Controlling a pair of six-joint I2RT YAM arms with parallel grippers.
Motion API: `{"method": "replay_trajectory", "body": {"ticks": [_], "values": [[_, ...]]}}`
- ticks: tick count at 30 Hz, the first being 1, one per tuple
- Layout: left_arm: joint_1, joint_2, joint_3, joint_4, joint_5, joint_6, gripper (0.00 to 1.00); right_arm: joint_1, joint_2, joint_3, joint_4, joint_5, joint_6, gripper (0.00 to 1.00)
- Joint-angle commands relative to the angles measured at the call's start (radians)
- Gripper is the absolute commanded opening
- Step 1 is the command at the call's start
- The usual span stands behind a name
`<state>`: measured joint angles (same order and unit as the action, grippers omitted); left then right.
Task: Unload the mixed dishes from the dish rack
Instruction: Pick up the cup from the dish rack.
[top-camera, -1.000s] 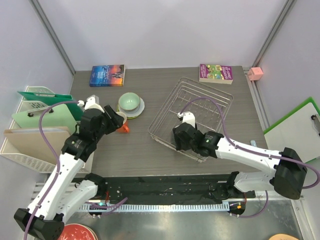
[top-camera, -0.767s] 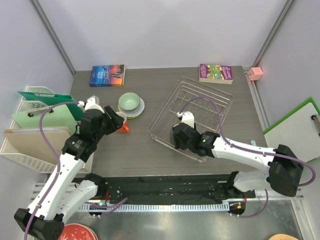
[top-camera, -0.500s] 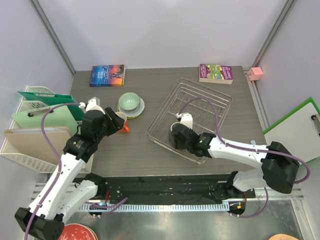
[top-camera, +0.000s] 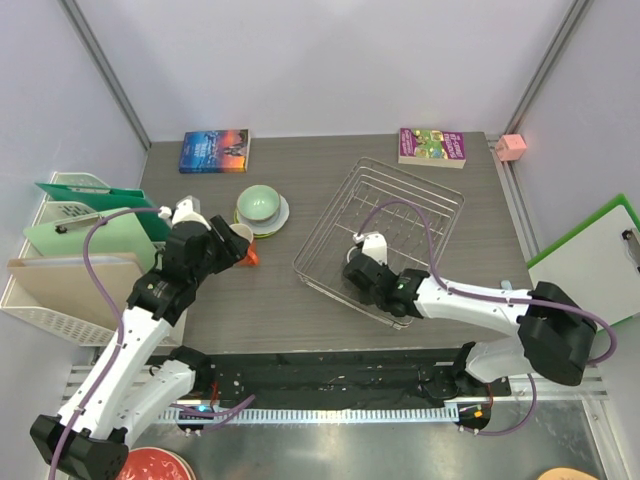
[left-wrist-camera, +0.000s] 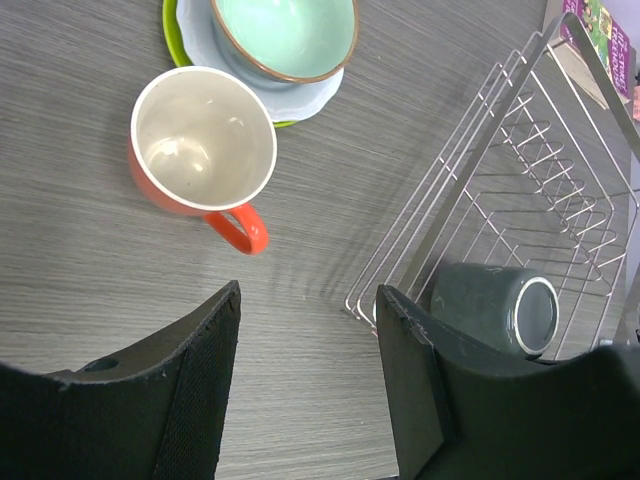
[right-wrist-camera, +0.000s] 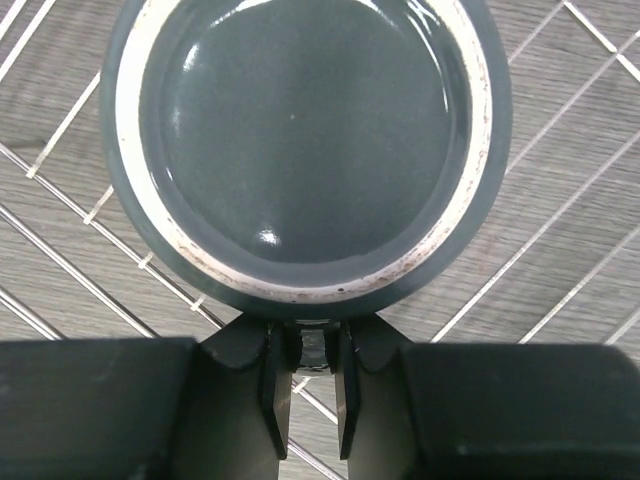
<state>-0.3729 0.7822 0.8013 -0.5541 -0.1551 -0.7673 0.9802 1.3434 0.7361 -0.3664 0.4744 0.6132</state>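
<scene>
Grey wood-grain tabletop (top-camera: 300, 170) carries the silver wire dish rack (top-camera: 400, 190). Inside it lies the dark grey glazed mug (left-wrist-camera: 495, 305), upside down, with a pale unglazed ring on its base. The right gripper (right-wrist-camera: 304, 360) is nipped onto what seems to be its handle, ready for lifting out. The left gripper (left-wrist-camera: 310, 380) hangs spread above the upright orange handled mug (left-wrist-camera: 200, 140).

The top view looks steeply down on the whole table (top-camera: 300, 190) from high behind its near edge. The left wrist view looks down from fairly near at the orange mug (left-wrist-camera: 200, 140) and a dish rack (left-wrist-camera: 481, 150) corner. The right wrist view faces one end of the grey mug (right-wrist-camera: 305, 150) from very close. Both wrist views share that mug
</scene>
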Motion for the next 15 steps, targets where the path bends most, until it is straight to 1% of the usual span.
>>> {"method": "replay_trajectory", "body": {"ticks": [1, 3, 9, 10, 13, 15], "values": [[-0.004, -0.012, -0.004, 0.048, 0.014, -0.007, 0.56, 0.008, -0.075, 0.003, -0.026, 0.061, -0.018, 0.01], [-0.004, -0.012, -0.001, 0.051, 0.012, -0.007, 0.56, 0.006, -0.131, 0.026, -0.043, 0.069, -0.041, 0.01], [-0.004, -0.006, 0.022, 0.069, 0.009, -0.003, 0.56, 0.005, -0.254, 0.187, -0.124, 0.058, -0.095, 0.01], [-0.004, -0.003, 0.025, 0.071, 0.011, -0.001, 0.56, 0.006, -0.292, 0.218, -0.124, 0.053, -0.099, 0.01], [-0.004, -0.001, 0.032, 0.088, 0.018, -0.004, 0.56, 0.003, -0.372, 0.241, -0.106, 0.044, -0.090, 0.01], [-0.004, -0.004, 0.027, 0.126, 0.038, -0.013, 0.56, -0.015, -0.415, 0.221, -0.030, -0.012, -0.073, 0.01]]}}
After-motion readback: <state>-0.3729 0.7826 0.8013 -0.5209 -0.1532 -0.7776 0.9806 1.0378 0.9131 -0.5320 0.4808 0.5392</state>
